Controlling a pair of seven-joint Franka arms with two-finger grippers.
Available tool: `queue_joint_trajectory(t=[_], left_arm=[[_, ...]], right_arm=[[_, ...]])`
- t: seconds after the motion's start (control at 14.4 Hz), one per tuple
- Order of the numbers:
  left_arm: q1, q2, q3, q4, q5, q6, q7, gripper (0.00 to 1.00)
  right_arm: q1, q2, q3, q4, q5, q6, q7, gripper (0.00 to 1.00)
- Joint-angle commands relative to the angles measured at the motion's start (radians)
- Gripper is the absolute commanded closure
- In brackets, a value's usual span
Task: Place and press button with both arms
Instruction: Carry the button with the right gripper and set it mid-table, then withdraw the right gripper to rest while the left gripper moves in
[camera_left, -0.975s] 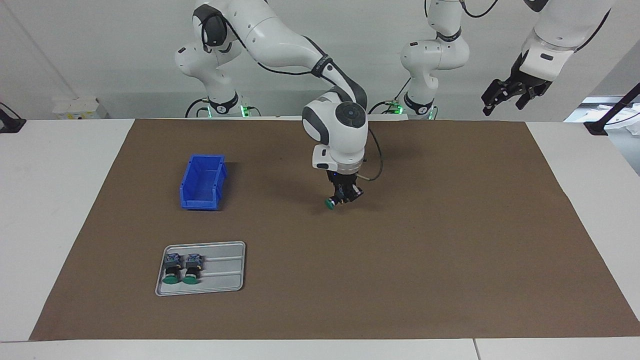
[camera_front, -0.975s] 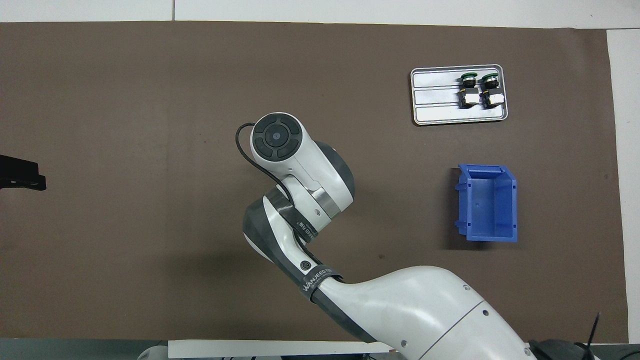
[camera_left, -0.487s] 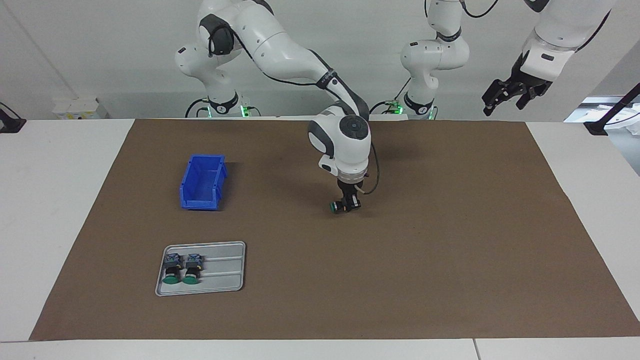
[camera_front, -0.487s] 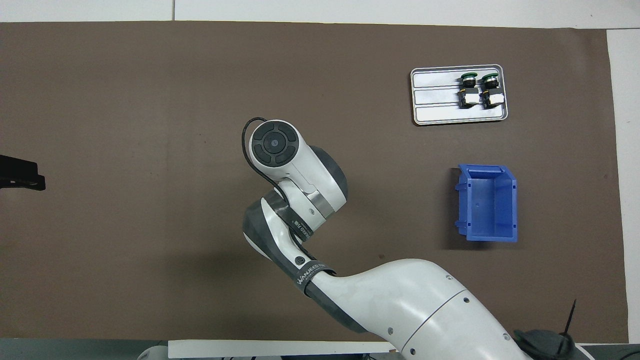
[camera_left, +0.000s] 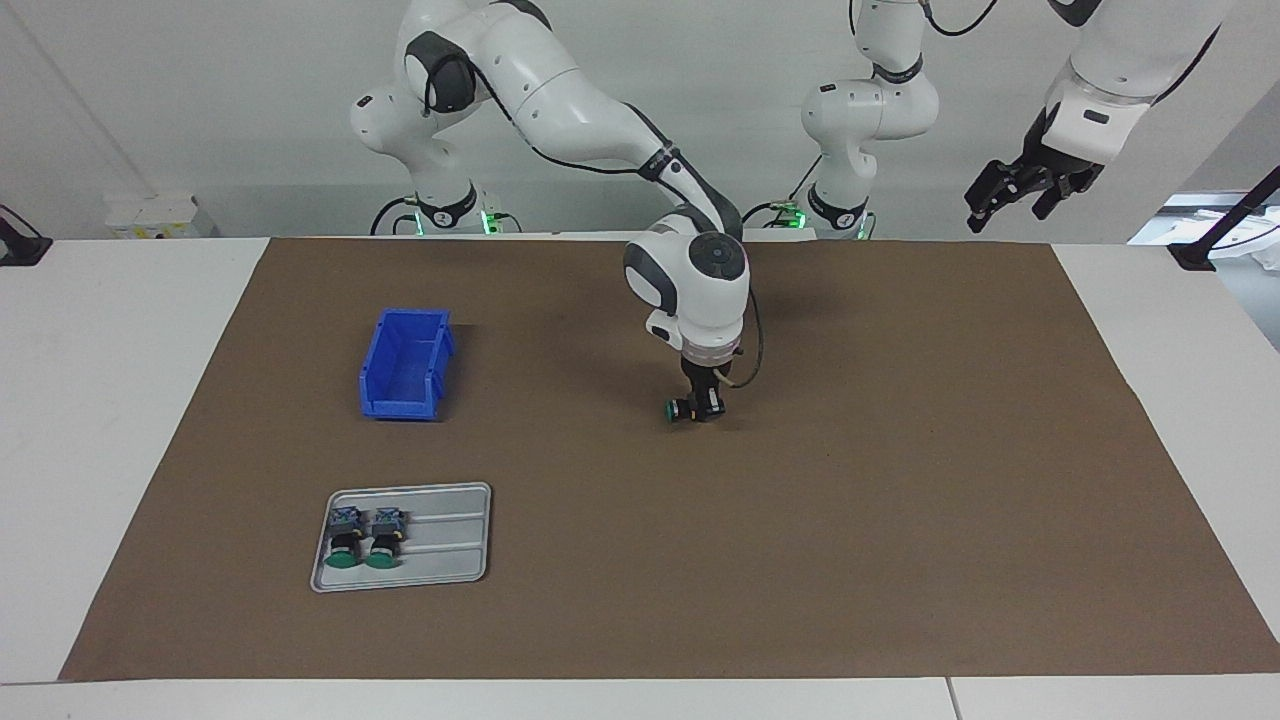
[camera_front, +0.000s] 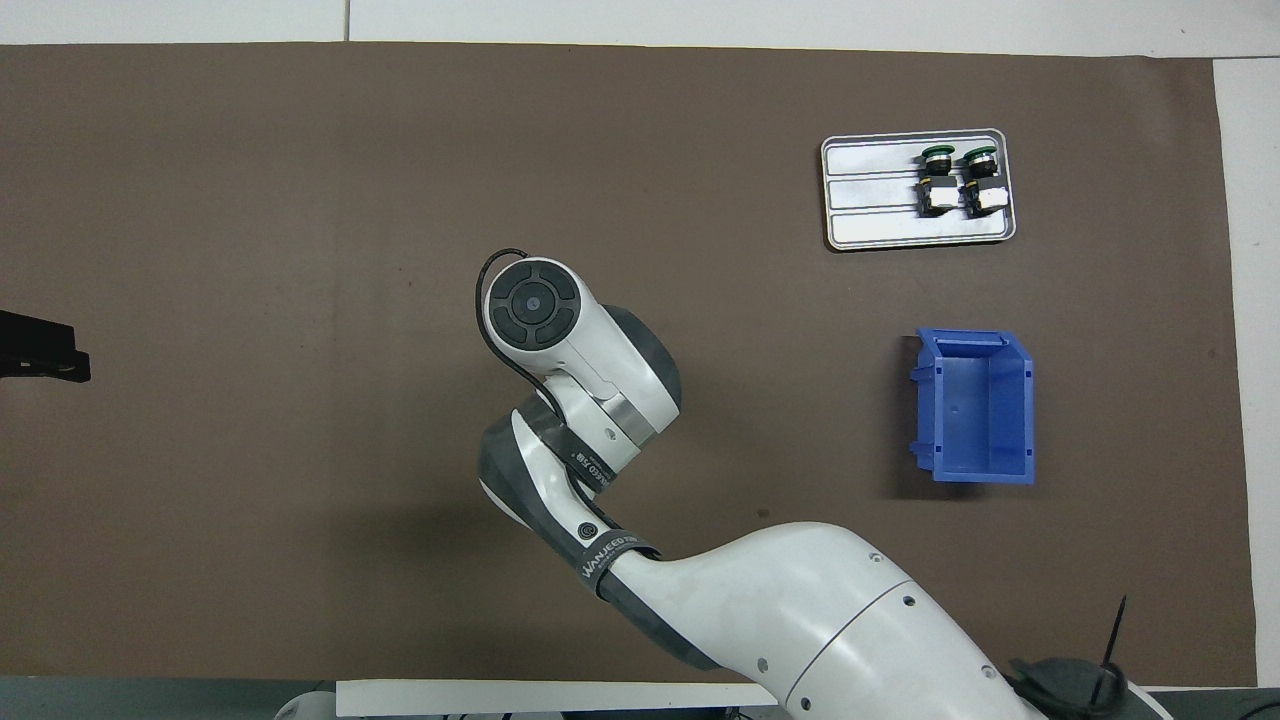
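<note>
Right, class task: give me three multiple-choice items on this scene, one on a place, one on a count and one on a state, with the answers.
1. The button outside the tray is
A. in the blue bin
B. at the right gripper, low over the middle of the mat
C. under the left gripper

2. How many buttons lie in the tray?
A. one
B. two
C. four

3. The left gripper is
A. open, up in the air, holding nothing
B. shut on a button
C. resting inside the blue bin

Answers:
1 B: the green cap shows beside the right gripper at the mat's middle.
2 B: two buttons lie side by side in the tray.
3 A: it hangs with fingers spread at the left arm's end of the table, nothing between them.
</note>
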Motion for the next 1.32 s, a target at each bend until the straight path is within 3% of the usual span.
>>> queue_joint_trajectory(t=[0.0, 0.28, 0.42, 0.97, 1.25], left_arm=[[0.004, -0.021, 0.001, -0.02, 0.014, 0.0, -0.018, 0.0], [0.004, -0.021, 0.002, -0.02, 0.014, 0.0, -0.039, 0.0], [0.004, -0.021, 0.001, -0.02, 0.014, 0.003, -0.071, 0.0], [-0.066, 0.017, -0.029, -0.027, 0.014, 0.003, -0.382, 0.0], [-0.137, 0.063, -0.03, -0.024, 0.012, 0.008, -0.537, 0.0]], right_arm=[[-0.013, 0.006, 0.004, 0.014, -0.068, 0.004, 0.015, 0.01], [-0.077, -0.135, 0.002, 0.017, -0.066, -0.088, -0.003, 0.01], [-0.129, -0.232, 0.002, 0.008, -0.063, -0.175, -0.106, 0.01], [-0.411, -0.537, 0.002, -0.013, -0.057, -0.652, -0.868, 0.01], [-0.582, -0.611, 0.002, -0.03, -0.056, -0.76, -1.303, 0.01]])
